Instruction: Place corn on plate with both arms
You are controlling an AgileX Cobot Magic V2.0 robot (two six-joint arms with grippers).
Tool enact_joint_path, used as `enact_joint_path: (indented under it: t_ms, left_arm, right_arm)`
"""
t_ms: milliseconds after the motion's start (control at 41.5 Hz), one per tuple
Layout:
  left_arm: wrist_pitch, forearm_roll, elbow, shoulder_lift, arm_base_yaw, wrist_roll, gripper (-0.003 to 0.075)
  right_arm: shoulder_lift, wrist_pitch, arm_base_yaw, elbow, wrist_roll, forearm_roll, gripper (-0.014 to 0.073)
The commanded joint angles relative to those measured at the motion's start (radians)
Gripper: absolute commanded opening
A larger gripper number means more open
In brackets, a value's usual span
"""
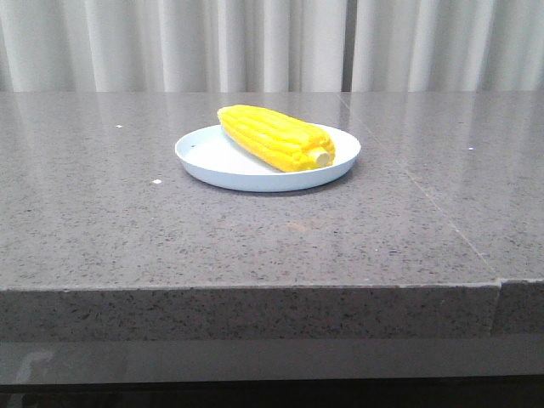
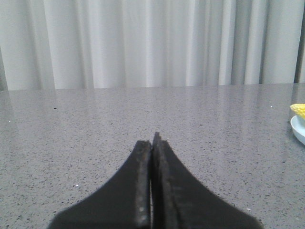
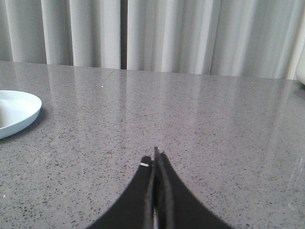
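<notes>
The yellow corn (image 1: 276,137) lies on its side across the pale blue-white plate (image 1: 212,161) in the middle of the table, its pale stub end toward the front right. Neither gripper shows in the front view. In the left wrist view my left gripper (image 2: 152,139) is shut and empty, well above bare table; the corn's tip (image 2: 299,110) and the plate's rim (image 2: 298,130) show at the picture's edge. In the right wrist view my right gripper (image 3: 154,157) is shut and empty over bare table, with the plate's rim (image 3: 19,114) off to one side.
The grey speckled stone table (image 1: 127,229) has a seam (image 1: 442,212) running toward the front right corner and a thick front edge (image 1: 255,310). Pale curtains (image 1: 170,42) hang behind the table. A white object (image 3: 301,71) shows at the right wrist picture's edge.
</notes>
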State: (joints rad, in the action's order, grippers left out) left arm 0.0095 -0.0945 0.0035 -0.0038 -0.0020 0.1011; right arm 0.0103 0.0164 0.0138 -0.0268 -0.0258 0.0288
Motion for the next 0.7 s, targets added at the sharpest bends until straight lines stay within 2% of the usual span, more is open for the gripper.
enact_joint_path:
  t_ms: [0,674]
  left_arm:
    - [-0.079,-0.009,0.004,-0.02,-0.008,-0.008,-0.002]
    - [-0.079,-0.009,0.004,-0.02,-0.008,-0.008,-0.002]
  right_arm:
    - [0.012,-0.079,-0.005,0.016,-0.004,-0.011,-0.0068]
    - [0.012,-0.075,-0.005,0.016,0.016,-0.011,-0.0068]
